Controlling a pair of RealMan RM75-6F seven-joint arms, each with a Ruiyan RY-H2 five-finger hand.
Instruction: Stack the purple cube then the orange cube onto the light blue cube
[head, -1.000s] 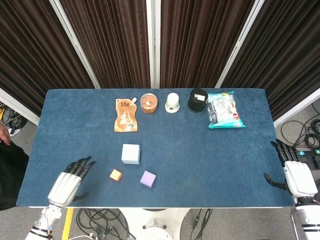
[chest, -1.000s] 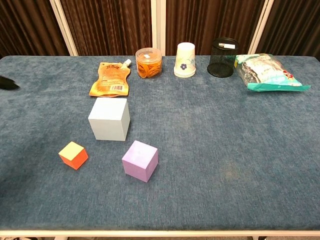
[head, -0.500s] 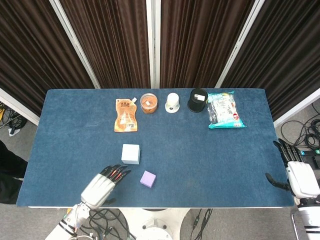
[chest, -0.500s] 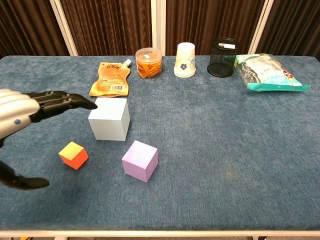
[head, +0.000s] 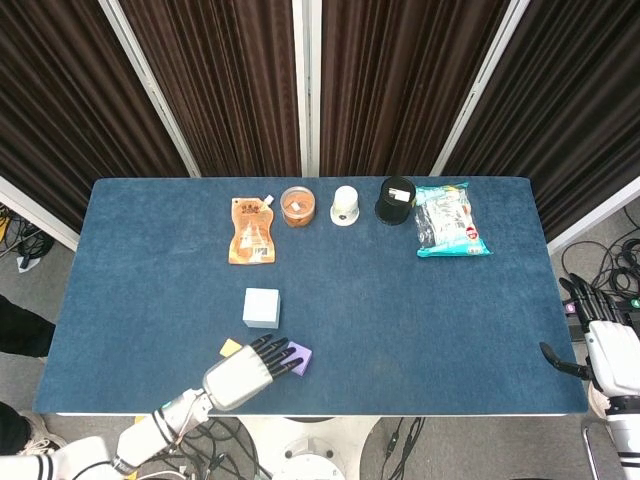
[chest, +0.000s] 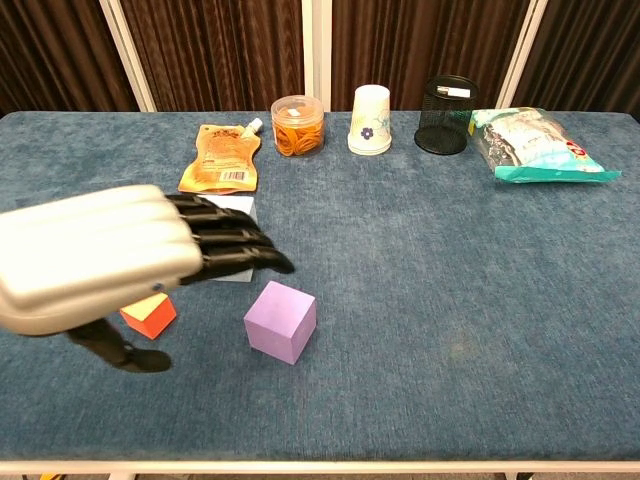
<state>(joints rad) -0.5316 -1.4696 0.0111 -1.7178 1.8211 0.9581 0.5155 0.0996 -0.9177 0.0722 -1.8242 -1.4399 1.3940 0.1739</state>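
Ahead of the left hand (chest: 110, 255) lies bare blue table (chest: 450, 300). Below its fingertips sits the purple cube (chest: 280, 321), beneath its palm the orange cube (chest: 148, 314), and behind its fingers the taller light blue cube (head: 262, 307) blocks the way.

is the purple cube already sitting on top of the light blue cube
No, in the chest view the purple cube sits on the table, apart from the light blue cube, which is mostly hidden behind the left hand.
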